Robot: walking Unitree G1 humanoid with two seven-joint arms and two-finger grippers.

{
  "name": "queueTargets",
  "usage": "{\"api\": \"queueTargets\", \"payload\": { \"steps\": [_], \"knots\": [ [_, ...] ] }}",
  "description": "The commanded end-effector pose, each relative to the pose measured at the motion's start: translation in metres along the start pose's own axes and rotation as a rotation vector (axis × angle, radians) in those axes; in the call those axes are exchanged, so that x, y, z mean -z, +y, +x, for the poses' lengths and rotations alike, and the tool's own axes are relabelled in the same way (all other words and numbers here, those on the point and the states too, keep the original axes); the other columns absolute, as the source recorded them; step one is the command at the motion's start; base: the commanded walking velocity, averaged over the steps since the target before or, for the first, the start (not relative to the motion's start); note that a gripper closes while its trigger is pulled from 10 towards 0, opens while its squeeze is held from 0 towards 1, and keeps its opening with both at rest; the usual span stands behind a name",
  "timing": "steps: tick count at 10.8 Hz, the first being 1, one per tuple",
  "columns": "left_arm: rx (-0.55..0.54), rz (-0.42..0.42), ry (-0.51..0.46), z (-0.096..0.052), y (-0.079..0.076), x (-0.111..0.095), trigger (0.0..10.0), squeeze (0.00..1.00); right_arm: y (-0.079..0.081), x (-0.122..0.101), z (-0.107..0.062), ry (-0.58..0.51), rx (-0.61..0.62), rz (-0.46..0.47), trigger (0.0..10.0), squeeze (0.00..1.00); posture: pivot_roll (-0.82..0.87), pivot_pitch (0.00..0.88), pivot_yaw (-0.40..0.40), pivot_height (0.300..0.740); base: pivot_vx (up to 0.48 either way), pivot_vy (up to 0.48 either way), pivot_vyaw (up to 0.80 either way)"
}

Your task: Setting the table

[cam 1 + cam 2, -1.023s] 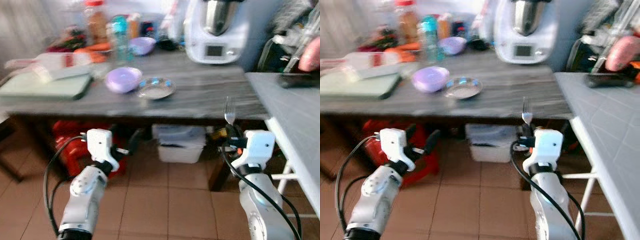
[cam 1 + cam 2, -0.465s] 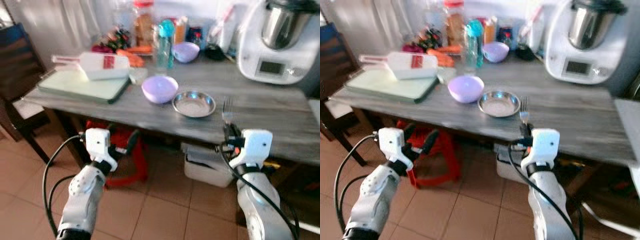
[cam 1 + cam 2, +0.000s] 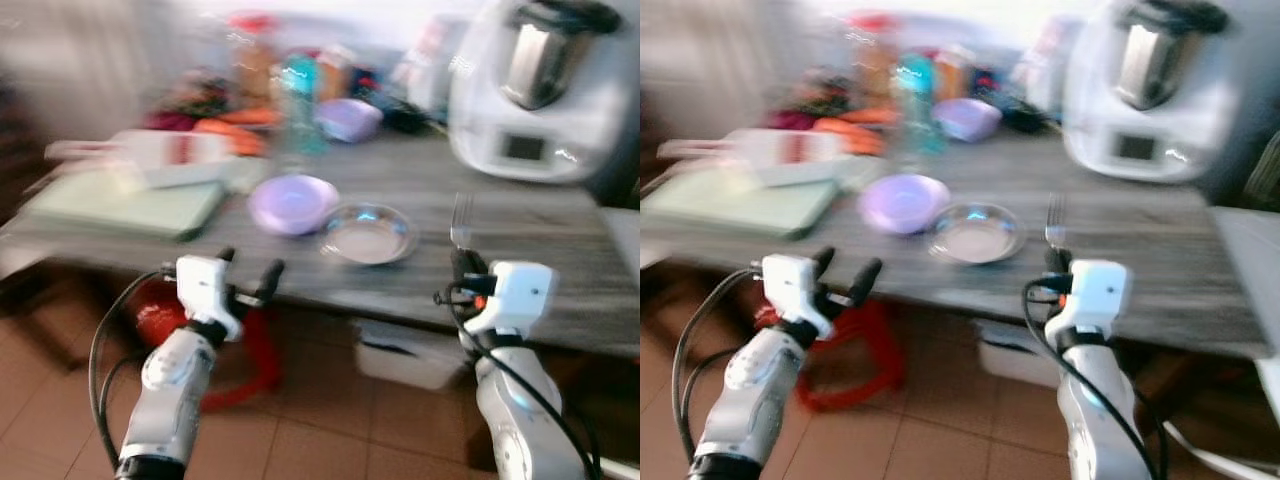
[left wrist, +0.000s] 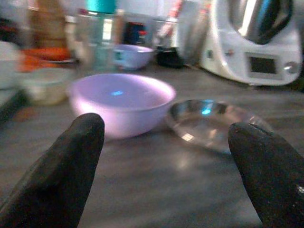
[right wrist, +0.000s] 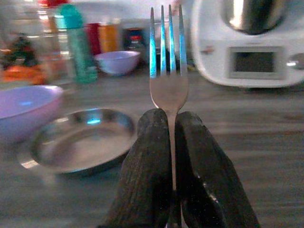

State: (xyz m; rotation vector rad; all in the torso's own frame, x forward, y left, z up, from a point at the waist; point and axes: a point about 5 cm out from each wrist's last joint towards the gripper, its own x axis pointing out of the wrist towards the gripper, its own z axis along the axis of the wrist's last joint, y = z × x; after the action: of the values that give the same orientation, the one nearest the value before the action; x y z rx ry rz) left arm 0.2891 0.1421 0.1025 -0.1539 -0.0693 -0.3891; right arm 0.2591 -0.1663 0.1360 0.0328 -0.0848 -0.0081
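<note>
Nearest, the right hand (image 5: 171, 156) is clamped on the handle of the fork (image 5: 168, 71), tines up, held in front of the worktop (image 3: 520, 215) edge. The left hand (image 4: 166, 156) is spread wide, holding nothing. Risk: the grip is thin & high on the handle, so the fork can swing or slip when it meets the wood. Further in, the steel plate (image 3: 368, 232) sits just beside the purple bowl (image 3: 293, 203). Behind are bottles etc., probably; head views are blurred.
</note>
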Motion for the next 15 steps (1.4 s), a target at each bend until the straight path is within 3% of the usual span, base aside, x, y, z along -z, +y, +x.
{"api": "queueTargets", "payload": {
  "steps": [1, 6, 8, 11, 13, 15],
  "knots": [
    [0.035, -0.017, 0.011, 0.004, -0.01, 0.003, 10.0, 0.0, -0.004, -0.006, 0.001, -0.022, 0.01, -0.015, 10.0, 0.0, 0.04, 0.0, 0.02, 0.74, 0.0, 0.0, 0.0],
    [0.103, 0.003, 0.05, -0.003, -0.011, 0.008, 10.0, 0.0, -0.004, -0.005, 0.003, -0.015, 0.032, 0.001, 10.0, 0.0, 0.04, 0.0, 0.016, 0.74, 0.0, 0.0, 0.0],
    [0.212, 0.041, 0.068, -0.011, -0.013, 0.008, 10.0, 0.0, -0.008, -0.002, 0.009, 0.018, 0.098, 0.057, 10.0, 0.0, 0.04, 0.0, 0.013, 0.74, 0.0, 0.0, 0.0],
    [0.364, 0.082, 0.138, -0.022, -0.019, 0.015, 10.0, 0.0, -0.013, 0.007, 0.024, 0.094, 0.146, 0.085, 10.0, 0.0, 0.03, 0.0, 0.015, 0.74, 0.0, 0.0, 0.0],
    [0.453, 0.076, 0.16, -0.027, -0.028, 0.018, 10.0, 0.0, -0.013, 0.011, 0.042, 0.147, 0.178, 0.172, 10.0, 0.0, 0.04, 0.0, 0.013, 0.74, 0.0, 0.0, 0.0],
    [0.47, 0.071, 0.167, -0.028, -0.029, 0.019, 10.0, 0.0, -0.006, 0.015, 0.052, 0.191, 0.174, 0.201, 10.0, 0.0, 0.04, 0.0, 0.011, 0.74, 0.0, 0.0, 0.0]
  ]
}}
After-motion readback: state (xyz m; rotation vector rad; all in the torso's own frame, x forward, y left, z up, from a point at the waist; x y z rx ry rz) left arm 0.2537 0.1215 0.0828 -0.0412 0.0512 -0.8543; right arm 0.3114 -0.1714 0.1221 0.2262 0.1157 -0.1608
